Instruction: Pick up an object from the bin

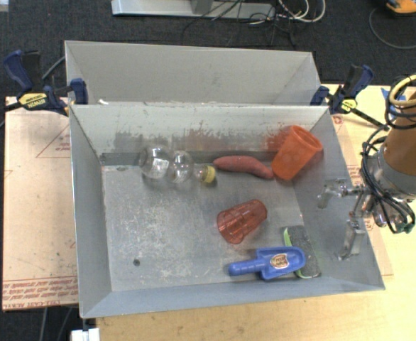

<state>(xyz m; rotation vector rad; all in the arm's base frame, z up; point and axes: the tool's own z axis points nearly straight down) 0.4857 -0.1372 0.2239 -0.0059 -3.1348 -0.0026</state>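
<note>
My gripper [338, 222] hangs over the bin's right sloping wall, open, with nothing between its two metal fingers. Near it, at the front right of the bin floor, lies a blue plastic tool [267, 263] with a round label. A small green-edged dark grey piece [290, 237] lies just behind that tool. A translucent red ribbed cup [241, 221] lies on its side left of the gripper, near the middle. Tipped against the back right corner is an orange cup [295, 152].
A reddish sausage-shaped thing [242, 165] lies along the back wall beside the orange cup. Further left are two clear plastic pieces [164, 165] and a small yellow bit [209, 175]. The arm with its cables stands outside the bin's right rim.
</note>
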